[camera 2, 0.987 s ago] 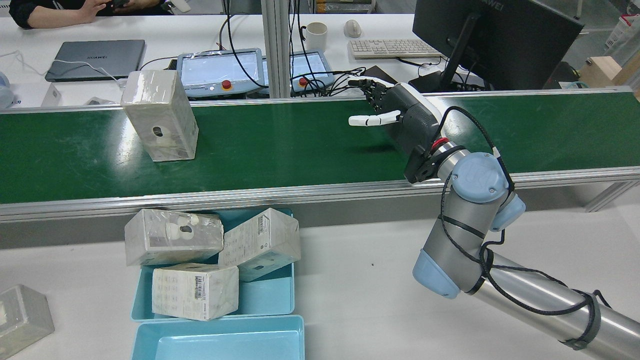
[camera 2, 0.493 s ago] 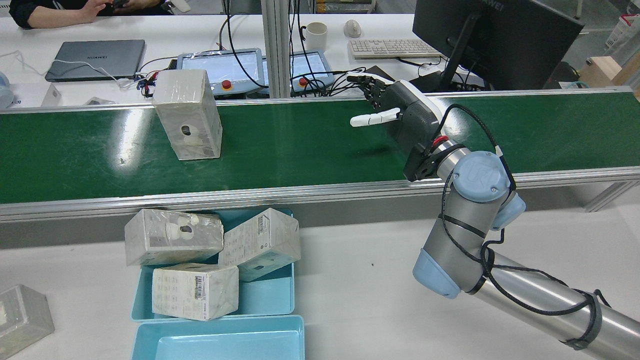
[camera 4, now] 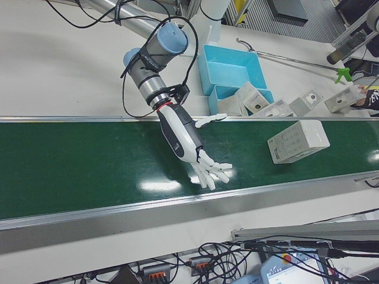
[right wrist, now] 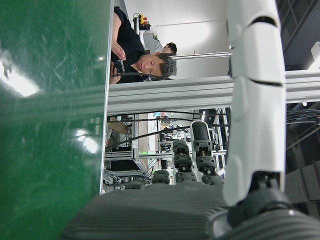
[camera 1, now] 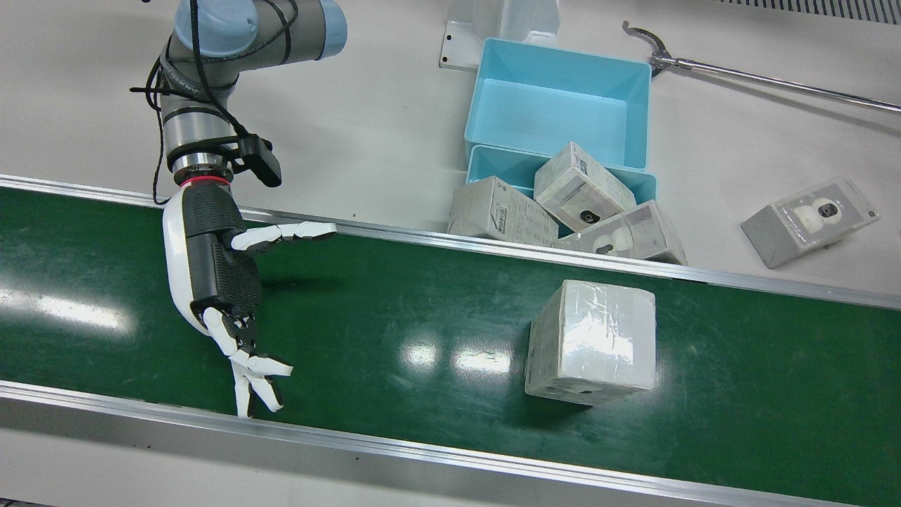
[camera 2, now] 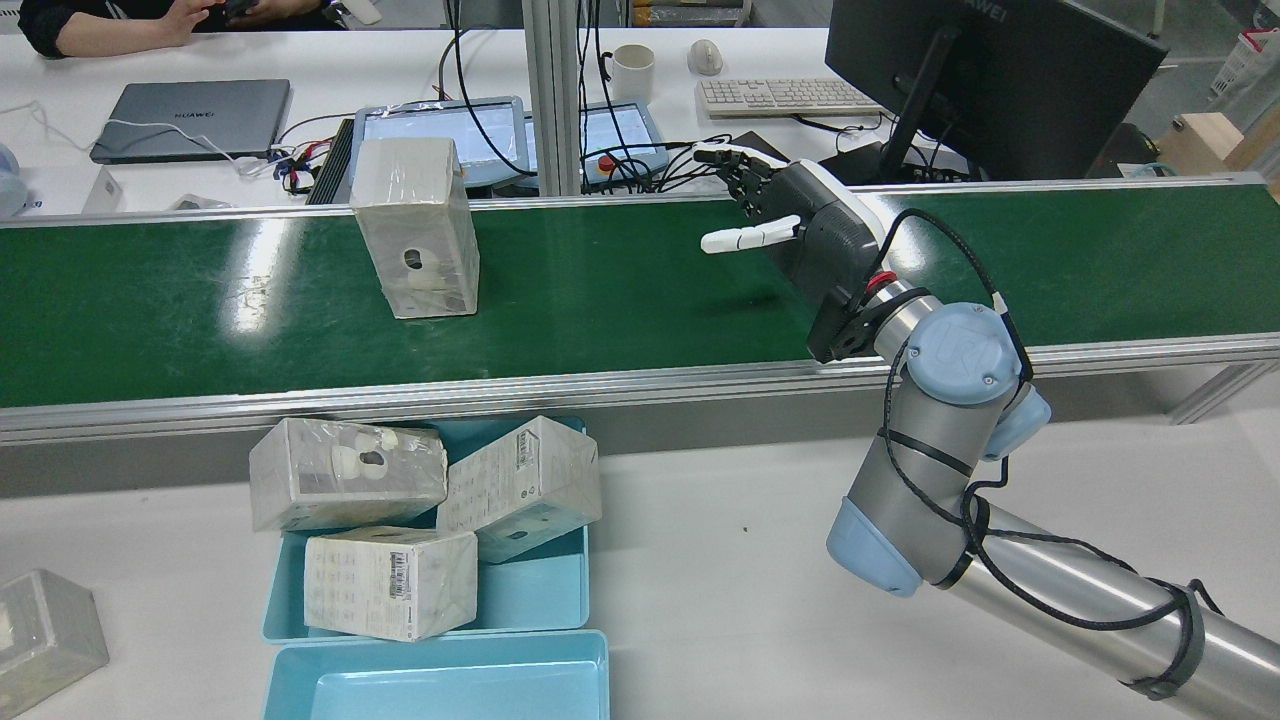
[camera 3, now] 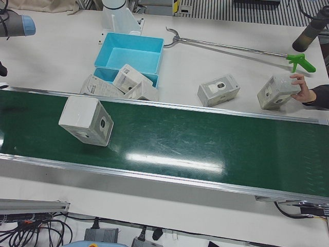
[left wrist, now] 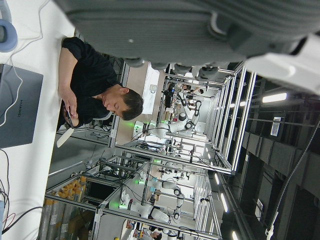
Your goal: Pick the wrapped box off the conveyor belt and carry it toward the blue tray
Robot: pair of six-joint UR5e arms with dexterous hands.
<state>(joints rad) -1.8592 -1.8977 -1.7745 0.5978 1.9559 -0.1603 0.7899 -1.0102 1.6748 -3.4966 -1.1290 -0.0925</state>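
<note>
My right robot hand (camera 2: 800,235) hovers over the green conveyor belt (camera 2: 620,290), fingers spread wide and holding nothing. The wrapped box (camera 2: 415,228) stands upright on the belt, well apart to this hand's left. The blue tray (camera 2: 520,590) sits on the tabletop (camera 2: 720,560) nearer my base.

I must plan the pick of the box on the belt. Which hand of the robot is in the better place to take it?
The right hand, in my judgement. It hangs open over the green belt, fingers apart, with the wrapped box beside it on the same belt. The left hand appears in no table view; its camera shows only the room.
</note>
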